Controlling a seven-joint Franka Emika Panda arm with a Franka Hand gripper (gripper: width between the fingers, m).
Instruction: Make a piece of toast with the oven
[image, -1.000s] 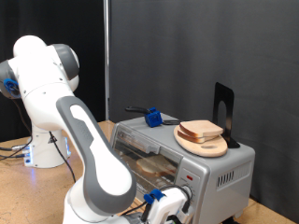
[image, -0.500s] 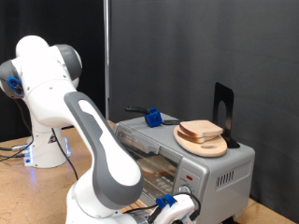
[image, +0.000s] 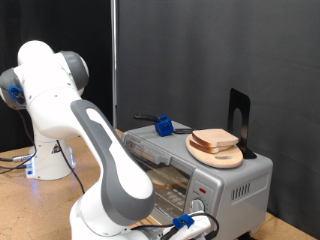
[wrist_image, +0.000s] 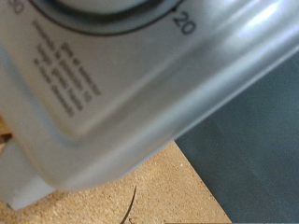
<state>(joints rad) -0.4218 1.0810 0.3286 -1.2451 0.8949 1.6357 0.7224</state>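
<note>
The arm bends low at the exterior view's bottom edge, its gripper (image: 196, 226) down before the oven (image: 195, 172), near the front's lower corner; whether its fingers are parted cannot be told. The two pieces of toast (image: 215, 139) lie on a wooden plate (image: 217, 156) atop the oven.

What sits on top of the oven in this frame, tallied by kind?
Bread slice: 2
Round wooden plate: 1
Blue object: 1
Black upright stand: 1
Total: 5
The tool is low in front of the oven.
</note>
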